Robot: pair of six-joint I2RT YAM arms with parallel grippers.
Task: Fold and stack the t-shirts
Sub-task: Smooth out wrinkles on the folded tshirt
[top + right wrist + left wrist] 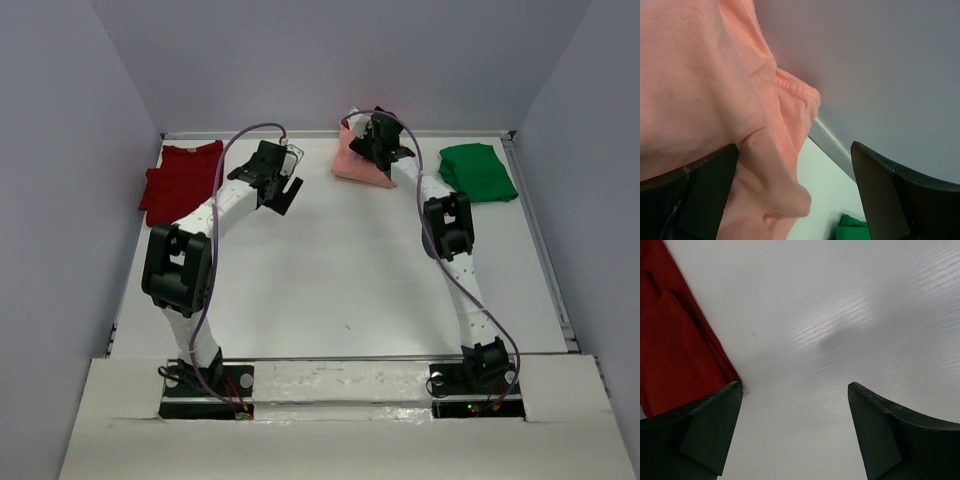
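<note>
The left gripper (795, 386) hangs with its jaws wide over the bare table (340, 280) and holds nothing. The dark red shirt (182, 180) lies in the far left corner, its edge just beside one finger (710, 430). The right gripper (794, 145) also stands wide, at the middle of the far edge. It is against the bunched salmon-pink shirt (355, 162), whose cloth seems to lie behind one finger (705, 200) rather than be pinched. The bright green shirt (478, 172) lies near the far right corner.
</note>
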